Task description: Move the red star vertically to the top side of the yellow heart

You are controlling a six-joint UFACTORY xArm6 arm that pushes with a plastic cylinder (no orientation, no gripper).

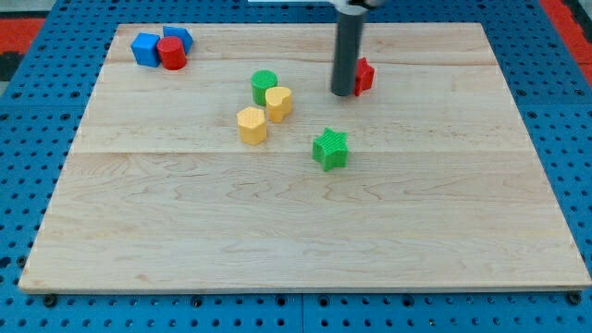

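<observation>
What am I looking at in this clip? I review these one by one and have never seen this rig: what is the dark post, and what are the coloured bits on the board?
There is just one camera view, looking down at a slant onto a wooden board set on a blue pegboard. The dark post is a robot arm's end: a plain rod with no hand, so it holds nothing and only pushes. My tip sits right against the left side of the red star, partly hiding it.

Near the middle lie a green cylinder, the yellow heart just below it, another yellow block, and a green star. At the view's top left, two blue blocks and a red cylinder sit bunched together.
</observation>
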